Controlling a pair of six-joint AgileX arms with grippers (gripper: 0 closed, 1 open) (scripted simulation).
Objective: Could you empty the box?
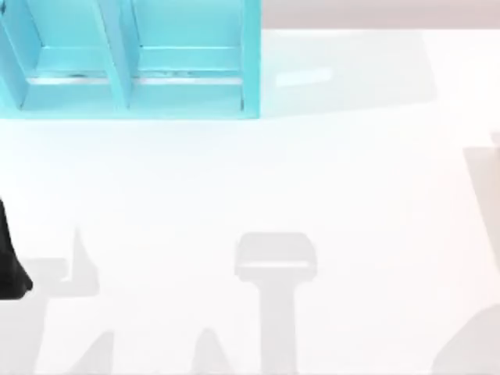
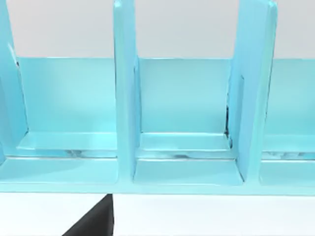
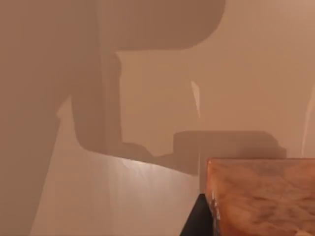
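The box (image 1: 133, 58) is a turquoise divided case at the table's back left, its open compartments facing the front. In the left wrist view the box (image 2: 187, 123) is close ahead, and the compartments in sight hold nothing. My left arm (image 1: 11, 262) shows as a black shape at the table's left edge, in front of the box and apart from it. A black part of my left gripper (image 2: 93, 222) stands just before the box's front lip. Close by my right gripper (image 3: 196, 220) lies a brown wood-grained block (image 3: 261, 196), touching its black edge.
The white table (image 1: 328, 180) stretches from the box to the front and right, with only grey shadows of the arms on it. The wall behind the box is plain and pale.
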